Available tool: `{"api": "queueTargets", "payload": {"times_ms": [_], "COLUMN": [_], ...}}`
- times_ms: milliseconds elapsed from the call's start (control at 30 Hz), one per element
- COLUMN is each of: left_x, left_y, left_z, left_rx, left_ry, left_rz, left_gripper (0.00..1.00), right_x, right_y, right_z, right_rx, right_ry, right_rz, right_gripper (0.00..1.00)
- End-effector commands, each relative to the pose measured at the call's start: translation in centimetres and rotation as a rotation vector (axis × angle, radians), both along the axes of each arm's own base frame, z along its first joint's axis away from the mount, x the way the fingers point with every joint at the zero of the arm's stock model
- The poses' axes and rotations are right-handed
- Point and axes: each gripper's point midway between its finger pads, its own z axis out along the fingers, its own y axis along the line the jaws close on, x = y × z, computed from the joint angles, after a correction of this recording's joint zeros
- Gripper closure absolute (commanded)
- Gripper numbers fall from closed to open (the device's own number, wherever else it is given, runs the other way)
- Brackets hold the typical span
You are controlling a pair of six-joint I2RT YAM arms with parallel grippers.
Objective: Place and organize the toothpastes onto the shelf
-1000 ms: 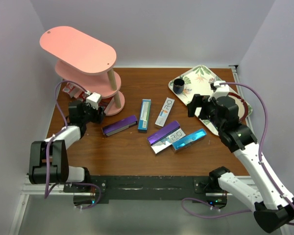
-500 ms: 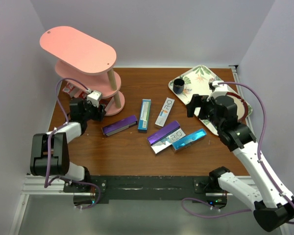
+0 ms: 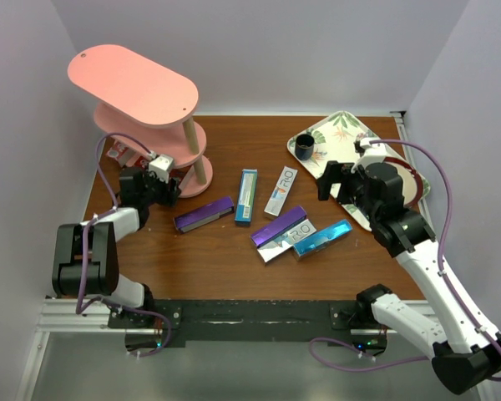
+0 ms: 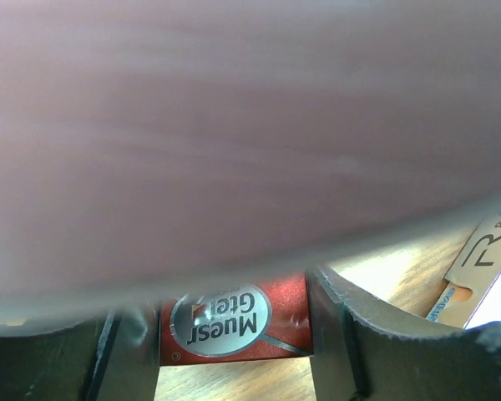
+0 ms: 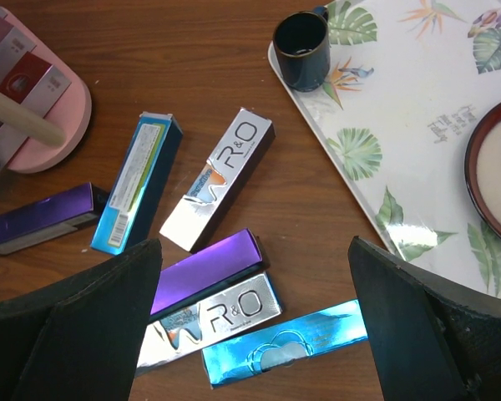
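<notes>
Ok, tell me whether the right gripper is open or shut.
Open. In the right wrist view, the right gripper has its fingers spread wide, nothing between them, above the loose toothpastes.

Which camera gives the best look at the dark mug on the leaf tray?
Right wrist: the mug is large and sharp, rim and handle visible, on the tray's corner. Top external shows it small. Left wrist doesn't show it.

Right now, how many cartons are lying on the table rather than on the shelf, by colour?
Purple cartons: 2
Blue cartons: 2
Silver cartons: 2
Total: 6
</notes>
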Motion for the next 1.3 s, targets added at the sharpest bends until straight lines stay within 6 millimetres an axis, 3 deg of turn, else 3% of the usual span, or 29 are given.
{"api": "queueTargets", "payload": {"times_ms": [0, 167, 400, 767, 933, 1267], "left_x": [2.5, 2.4, 2.0, -1.5, -3.9, -7.6], "left_y": [0.4, 0.3, 0.5, 0.1, -1.4, -4.6], "left_z": [3.7, 3.7, 4.2, 7.4, 7.6, 11.0], "left_rx": [0.03, 0.029, 0.042, 0.084, 0.091, 0.043], "left_ry": [-0.156, -0.154, -0.164, -0.204, -0.166, -0.241], "left_rz": [-0.015, -0.021, -0.015, -0.022, -0.042, -0.123], "left_gripper": [0.36, 0.25, 0.19, 0.14, 0.14, 0.14], "right_x": [0.3, 0.2, 0.3, 0.2, 0.0, -0.1], "right_y": [0.2, 0.2, 0.3, 0.4, 0.6, 1.1], "right_z": [0.3, 0.3, 0.2, 0.1, 0.3, 0.1], "right_rx": [-0.006, -0.006, -0.006, -0.004, 0.003, 0.012], "right_ry": [-0.013, -0.012, -0.007, -0.012, -0.014, -0.007], "right_rz": [0.017, 0.022, 0.024, 0.027, 0.041, 0.068], "right_gripper": [0.01, 0.01, 0.01, 0.01, 0.02, 0.01]}}
